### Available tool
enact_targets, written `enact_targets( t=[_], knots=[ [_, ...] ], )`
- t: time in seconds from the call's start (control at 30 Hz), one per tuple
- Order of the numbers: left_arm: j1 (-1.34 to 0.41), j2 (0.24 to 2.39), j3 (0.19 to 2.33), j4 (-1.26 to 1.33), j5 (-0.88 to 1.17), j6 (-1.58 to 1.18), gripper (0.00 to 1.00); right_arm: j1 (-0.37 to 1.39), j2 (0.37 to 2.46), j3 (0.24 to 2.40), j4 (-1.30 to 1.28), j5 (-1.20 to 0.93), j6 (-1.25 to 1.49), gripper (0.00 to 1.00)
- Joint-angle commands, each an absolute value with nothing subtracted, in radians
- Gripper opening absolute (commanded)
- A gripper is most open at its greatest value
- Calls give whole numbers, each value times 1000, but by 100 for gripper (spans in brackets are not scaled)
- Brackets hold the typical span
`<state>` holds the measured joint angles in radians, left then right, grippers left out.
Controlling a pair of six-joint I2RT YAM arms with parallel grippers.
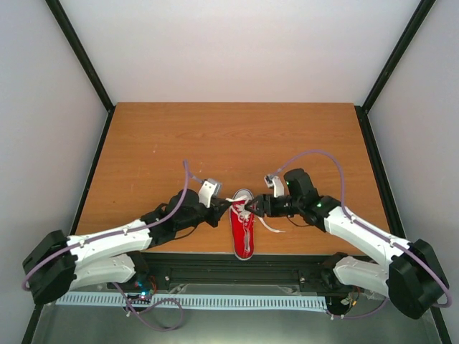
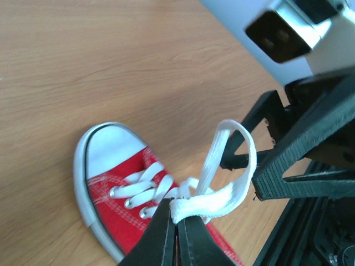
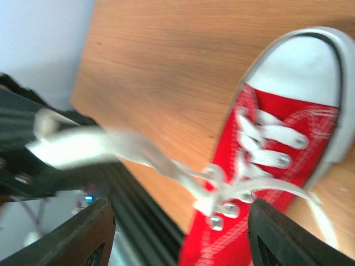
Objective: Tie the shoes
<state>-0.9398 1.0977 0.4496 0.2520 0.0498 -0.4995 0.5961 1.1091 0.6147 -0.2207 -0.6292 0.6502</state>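
Sneaker [image 1: 242, 231], red with a white toe cap and sole, lies on the wooden surface [image 1: 215, 143] near its front edge, between the two arms, toe pointing away from their bases. The left hand [image 2: 177, 216] is pinched tight on a loop of white lace [image 2: 213, 204] just above the eyelets, and the loop arches up toward the other arm. The right hand [image 3: 180, 205] stands wide apart on the sneaker's other side, gripping nothing, with a blurred strand of lace running across in front of it
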Motion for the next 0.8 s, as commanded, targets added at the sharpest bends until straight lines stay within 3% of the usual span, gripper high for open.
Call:
enact_targets(
  t=[0.0,0.17,0.37,0.47,0.6,0.77],
  knots=[
    [-887,1019,517,-49,31,-548,1,592,1095,519,-215,-480,451,66],
    [-844,1033,605,-235,124,-529,1,592,1174,464,-146,-461,383,68],
    [-840,1078,644,-264,129,-522,1,592,1249,454,-133,-396,339,64],
    [-835,1104,651,-269,114,-532,1,592,1288,456,-116,-428,339,47],
    [-804,1127,638,-290,60,-590,1,592,1268,458,-163,-359,379,5],
    [-708,1117,559,-304,44,-720,1,546,1200,461,-309,-199,483,3]
  ],
)
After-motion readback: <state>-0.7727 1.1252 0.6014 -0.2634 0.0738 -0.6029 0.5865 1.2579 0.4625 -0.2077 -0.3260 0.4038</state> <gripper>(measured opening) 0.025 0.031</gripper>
